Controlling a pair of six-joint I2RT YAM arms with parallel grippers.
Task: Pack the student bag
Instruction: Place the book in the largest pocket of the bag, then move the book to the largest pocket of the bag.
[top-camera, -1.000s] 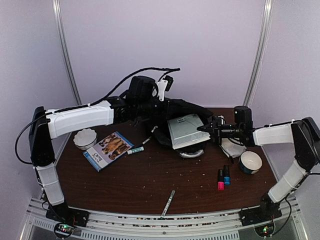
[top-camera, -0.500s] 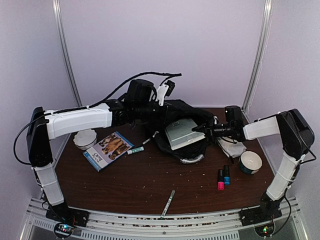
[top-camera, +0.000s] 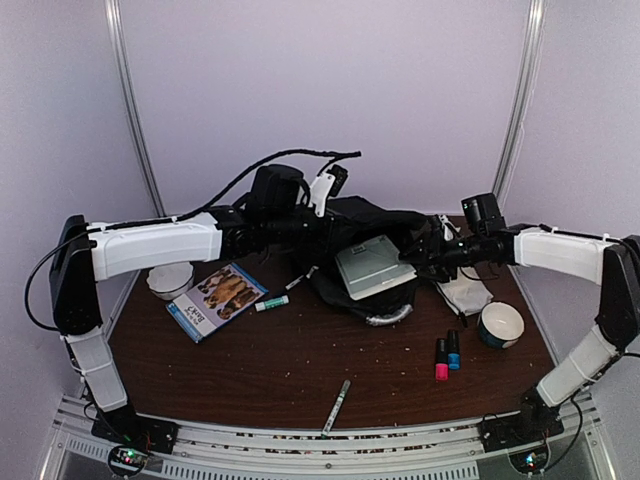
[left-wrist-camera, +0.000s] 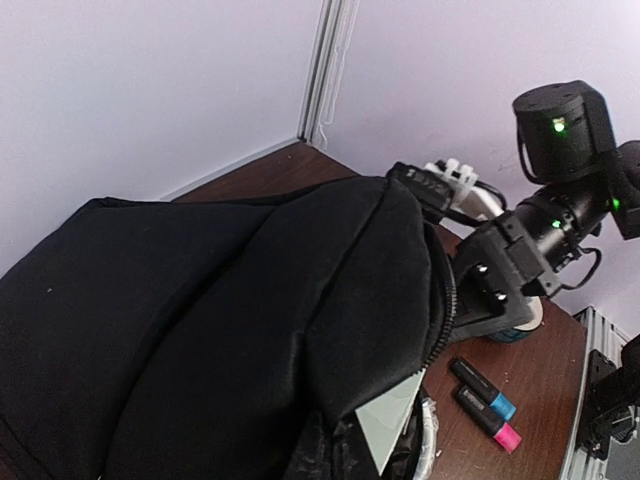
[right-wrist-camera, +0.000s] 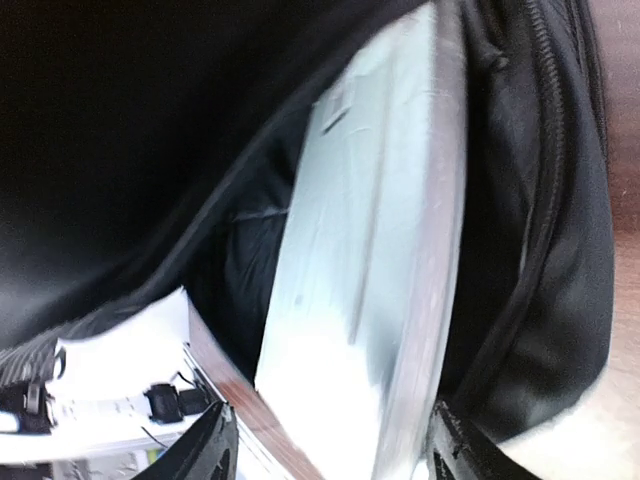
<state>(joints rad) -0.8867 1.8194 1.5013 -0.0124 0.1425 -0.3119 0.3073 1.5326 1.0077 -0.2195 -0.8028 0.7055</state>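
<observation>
**Top view:** the student bag (top-camera: 375, 222) is lying at the table's twelve o'clock. Your left gripper (top-camera: 322, 195) is pinching its raised fabric, jaws closed. Your right gripper (top-camera: 427, 258) is hovering at the bag's three o'clock, beside a pale book (top-camera: 372, 266) that is resting in the opening.

**Left wrist view:** the bag (left-wrist-camera: 220, 330) is filling the frame.

**Right wrist view:** your fingers (right-wrist-camera: 212, 447) are standing apart, gripping nothing, with the book (right-wrist-camera: 370, 260) lying between them.

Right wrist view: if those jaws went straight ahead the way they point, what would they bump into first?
Most likely the pale flat book sticking out of the student bag. Its near end lies between the open jaws, though depth is hard to judge.
</observation>
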